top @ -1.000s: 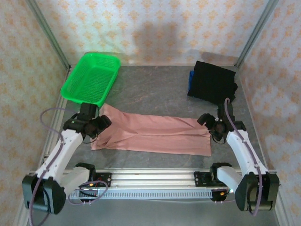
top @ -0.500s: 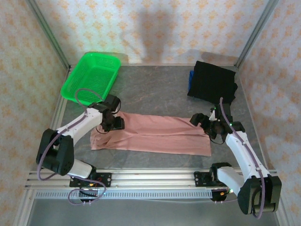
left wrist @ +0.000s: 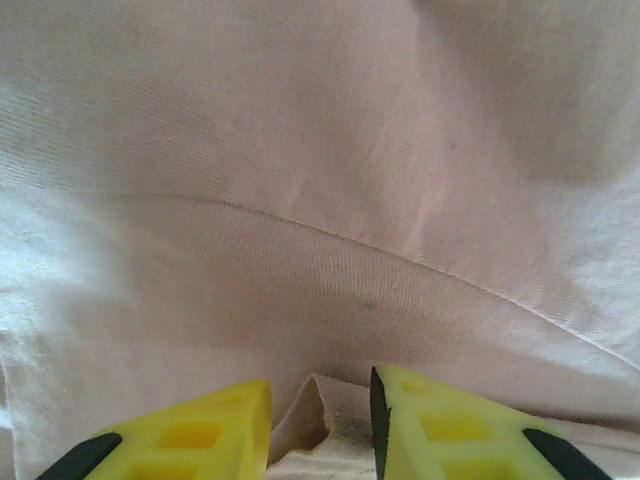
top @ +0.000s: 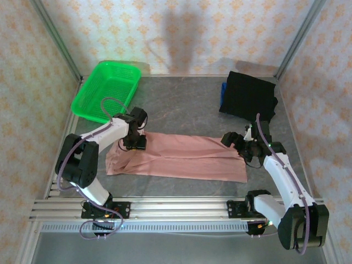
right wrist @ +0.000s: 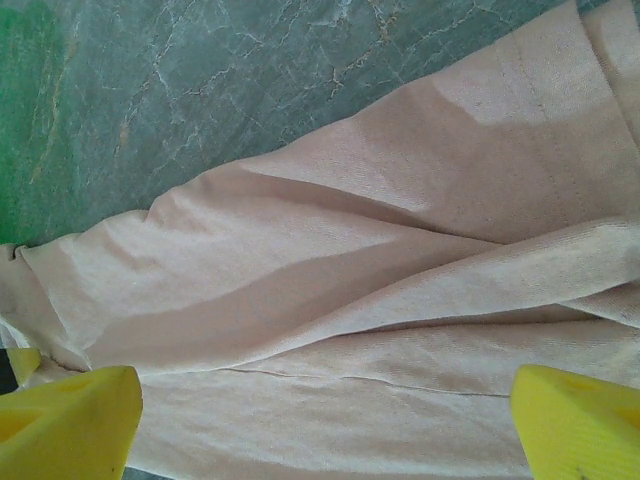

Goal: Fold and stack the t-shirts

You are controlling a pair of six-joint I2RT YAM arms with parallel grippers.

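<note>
Cloth lies under both tools, so I judge this to be the grasping stage of the next fold. The dusty-pink t-shirt (top: 187,157) is laid out as a long strip on the grey table (top: 181,107), with one end under each arm.

The left gripper (left wrist: 320,400) has its jaws drawn narrow, and a small ridge of pink fabric stands between the yellow fingertips (left wrist: 200,430). Ahead of them the cloth runs smooth, with one seam line curving across it. The right gripper (right wrist: 322,425) has its jaws wide apart and holds nothing. The strip's layered folds lie between and ahead of those jaws, and bare table shows past the cloth's far edge.

The folded black t-shirt (top: 247,96) sits well beyond the right jaws, toward the back wall. The green basket (top: 110,88) is beyond the left jaws, apart from the pink cloth.

The coming left pinch looks shallow to me, perhaps a single layer. I would confirm it has caught every layer before lifting, or the strip may peel open. On the right I would lower until the jaws straddle the end of the strip and close on all its layers. Then I would raise both ends together, level, and carry one end across to the other without dragging the middle. The finished bundle should then go onto the black one.
</note>
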